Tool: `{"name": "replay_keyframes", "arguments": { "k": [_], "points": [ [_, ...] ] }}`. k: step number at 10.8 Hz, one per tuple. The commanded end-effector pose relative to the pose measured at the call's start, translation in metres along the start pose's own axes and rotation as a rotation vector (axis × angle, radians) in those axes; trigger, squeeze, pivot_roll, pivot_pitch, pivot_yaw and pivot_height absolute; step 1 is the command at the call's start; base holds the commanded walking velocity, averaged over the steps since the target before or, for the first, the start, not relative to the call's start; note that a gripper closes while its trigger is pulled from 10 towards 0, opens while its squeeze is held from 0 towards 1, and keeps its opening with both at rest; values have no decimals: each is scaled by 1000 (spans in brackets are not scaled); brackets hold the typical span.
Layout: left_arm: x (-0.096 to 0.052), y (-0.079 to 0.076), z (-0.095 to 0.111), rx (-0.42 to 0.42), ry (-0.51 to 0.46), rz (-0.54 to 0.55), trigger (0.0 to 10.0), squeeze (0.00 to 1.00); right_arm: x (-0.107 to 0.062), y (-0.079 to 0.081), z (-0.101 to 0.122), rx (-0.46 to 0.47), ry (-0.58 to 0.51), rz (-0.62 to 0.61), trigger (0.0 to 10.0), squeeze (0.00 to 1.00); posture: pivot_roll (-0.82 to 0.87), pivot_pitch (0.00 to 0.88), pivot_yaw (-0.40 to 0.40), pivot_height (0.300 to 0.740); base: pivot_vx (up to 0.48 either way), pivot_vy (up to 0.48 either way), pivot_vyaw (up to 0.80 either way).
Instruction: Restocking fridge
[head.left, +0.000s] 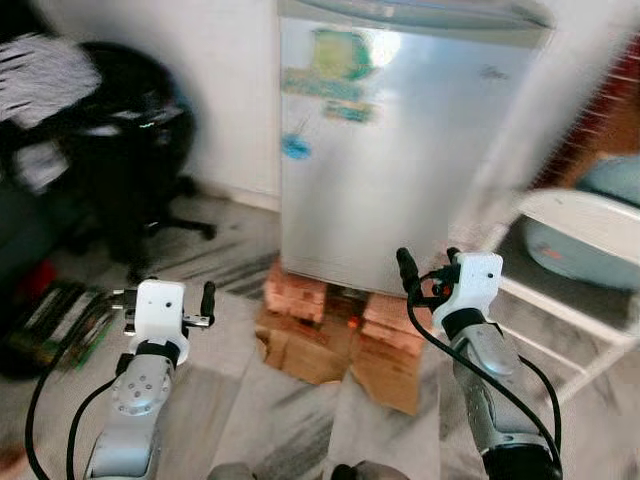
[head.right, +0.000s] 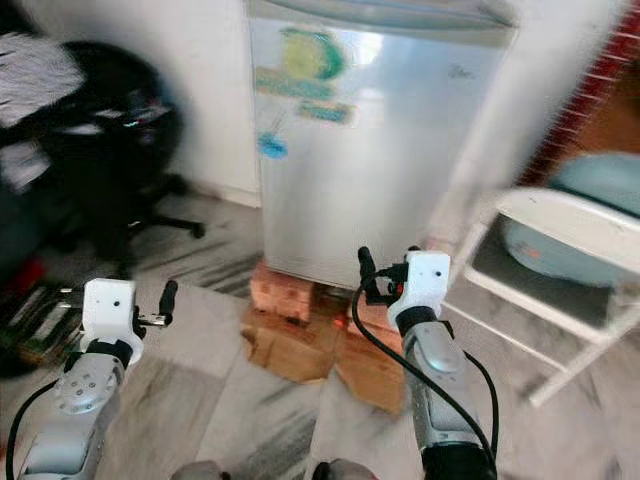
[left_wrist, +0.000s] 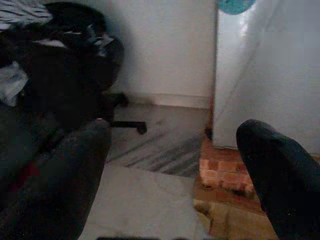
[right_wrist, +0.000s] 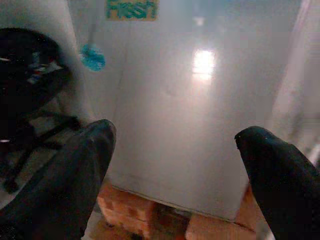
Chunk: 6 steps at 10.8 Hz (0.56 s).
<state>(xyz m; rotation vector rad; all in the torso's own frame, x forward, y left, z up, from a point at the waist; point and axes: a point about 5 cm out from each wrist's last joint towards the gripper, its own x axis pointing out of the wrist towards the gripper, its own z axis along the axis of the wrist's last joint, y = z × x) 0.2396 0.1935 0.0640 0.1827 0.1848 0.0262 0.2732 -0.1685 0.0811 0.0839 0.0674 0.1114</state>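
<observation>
Fridge (head.left: 400, 150) at 12 o'clock, door shut, raised on bricks (head.left: 300, 295) and cardboard (head.left: 310, 350). Right gripper (head.left: 430, 268) and left gripper (head.left: 165, 300) both raised, fingers spread, holding nothing. Blurred view. Fits pre-opening or post-closing alike. Office chair (head.left: 130, 150) at 10 o'clock, keep clear.

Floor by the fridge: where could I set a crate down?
Bare grey floor lies between the office chair and the cardboard. Directly under the fridge, bricks and cardboard crowd it; a white chair blocks the right.
</observation>
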Motion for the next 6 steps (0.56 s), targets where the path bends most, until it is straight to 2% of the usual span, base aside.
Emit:
{"name": "replay_keyframes", "arguments": {
  "k": [1, 5, 6],
  "points": [
    [-1, 1, 0, 7, 10, -4, 10000, 0, 1, 1, 5, -8, -9, 7, 10000, 0, 97, 0, -7, 740, 0, 0, 0],
    [-2, 2, 1, 10, 8, 0, 10000, 0, 1, 0, 6, -12, 2, -3, 10000, 0, 101, 0, -10, 740, 0, 0, 0],
    [0, 3, 0, -8, 23, 4, 10000, 0, 2, -1, 6, -14, 7, -4, 10000, 0, 101, 0, -12, 740, 0, 0, -519]
  ]
}}
